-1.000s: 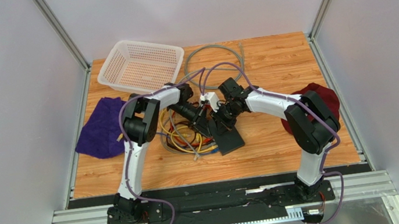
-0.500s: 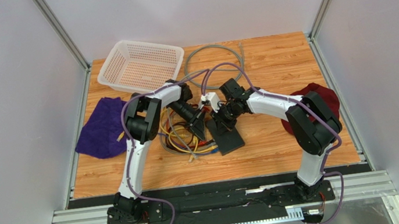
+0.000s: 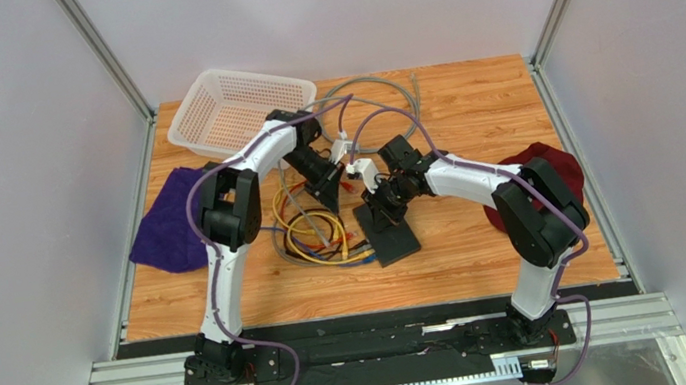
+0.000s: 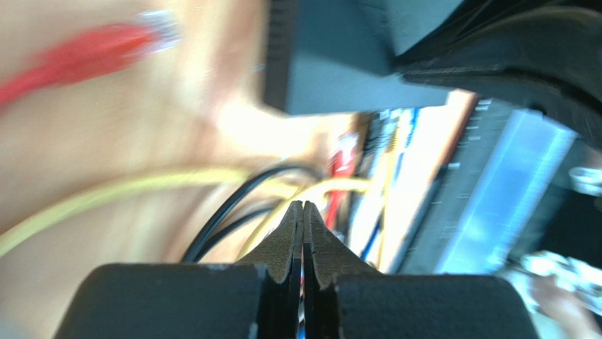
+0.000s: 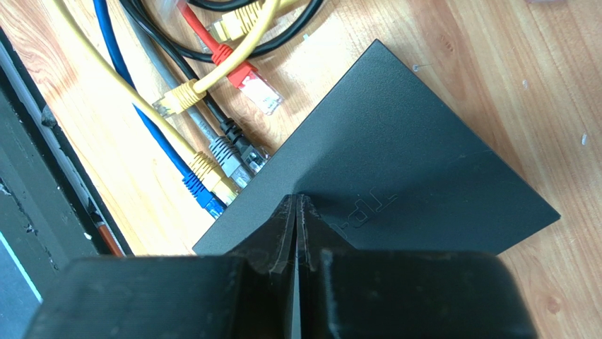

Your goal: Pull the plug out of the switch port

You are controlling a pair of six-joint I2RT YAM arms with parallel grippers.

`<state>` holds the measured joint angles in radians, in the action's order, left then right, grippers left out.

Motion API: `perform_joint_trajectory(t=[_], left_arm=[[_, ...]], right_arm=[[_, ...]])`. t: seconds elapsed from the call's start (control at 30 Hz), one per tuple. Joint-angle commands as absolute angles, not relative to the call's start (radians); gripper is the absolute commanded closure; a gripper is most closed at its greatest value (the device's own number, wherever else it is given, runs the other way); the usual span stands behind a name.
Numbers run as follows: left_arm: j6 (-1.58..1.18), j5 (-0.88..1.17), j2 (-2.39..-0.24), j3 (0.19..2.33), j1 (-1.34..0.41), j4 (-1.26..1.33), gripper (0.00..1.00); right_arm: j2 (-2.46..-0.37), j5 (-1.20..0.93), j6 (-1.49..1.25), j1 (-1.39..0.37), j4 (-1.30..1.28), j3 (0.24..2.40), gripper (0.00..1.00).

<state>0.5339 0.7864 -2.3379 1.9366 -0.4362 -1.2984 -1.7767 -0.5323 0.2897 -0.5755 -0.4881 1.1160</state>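
The switch is a flat black box lying on the wooden table, also in the right wrist view. Blue, yellow, grey and black plugs sit along its left edge. A red plug lies loose beside it, and shows blurred in the left wrist view. My right gripper is shut, its tips resting on the switch's top near that edge. My left gripper is shut on nothing and hangs behind the switch above the cables.
A tangle of yellow, black and blue cables lies left of the switch. A white mesh basket stands at the back left, with a grey cable coil beside it. A purple cloth lies left, a red cloth right.
My left arm has swung back from the switch's edge toward the basket, its gripper staying shut. The right gripper and the switch have stayed put.
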Motion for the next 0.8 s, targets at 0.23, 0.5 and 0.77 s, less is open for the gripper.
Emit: perform_joint_trajectory(t=[0.23, 0.5, 0.77], left_arm=[[0.502, 0.577, -2.198, 1.942, -0.397, -1.143, 0.93], [0.5, 0.968, -2.045, 1.769, -0.406, -1.058, 0.68], [0.879, 1.164, -2.305, 1.871, -0.44, -1.595, 0.65]], right_arm=[[-1.767, -0.466, 0.299, -0.583, -0.489, 1.078, 0.95], [-1.721, -0.448, 0.296, -0.583, -0.471, 1.025, 0.95], [-1.698, -0.453, 0.299, -0.583, -0.482, 1.023, 0.95]])
